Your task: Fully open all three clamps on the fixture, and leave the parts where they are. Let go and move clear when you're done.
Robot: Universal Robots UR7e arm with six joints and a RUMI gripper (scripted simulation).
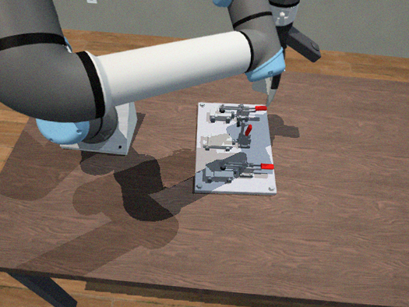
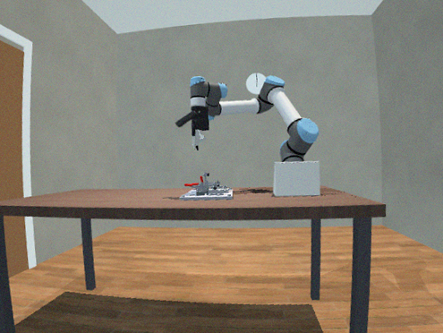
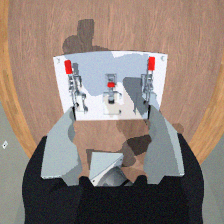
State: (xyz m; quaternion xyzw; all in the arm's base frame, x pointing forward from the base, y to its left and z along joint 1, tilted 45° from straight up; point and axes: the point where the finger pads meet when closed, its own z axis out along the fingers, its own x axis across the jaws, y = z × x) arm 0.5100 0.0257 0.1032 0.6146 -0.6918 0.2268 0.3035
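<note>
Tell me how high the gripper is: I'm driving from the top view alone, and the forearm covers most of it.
Observer: In the exterior view the gripper hangs well above the fixture, touching nothing.
Operator: Are the fingers open?
Observer: Yes. The wrist view shows both fingers spread apart with nothing between them.
Operator: What is it lined up with?
Observer: In the wrist view the middle clamp sits centred in the gap between the fingers.
</note>
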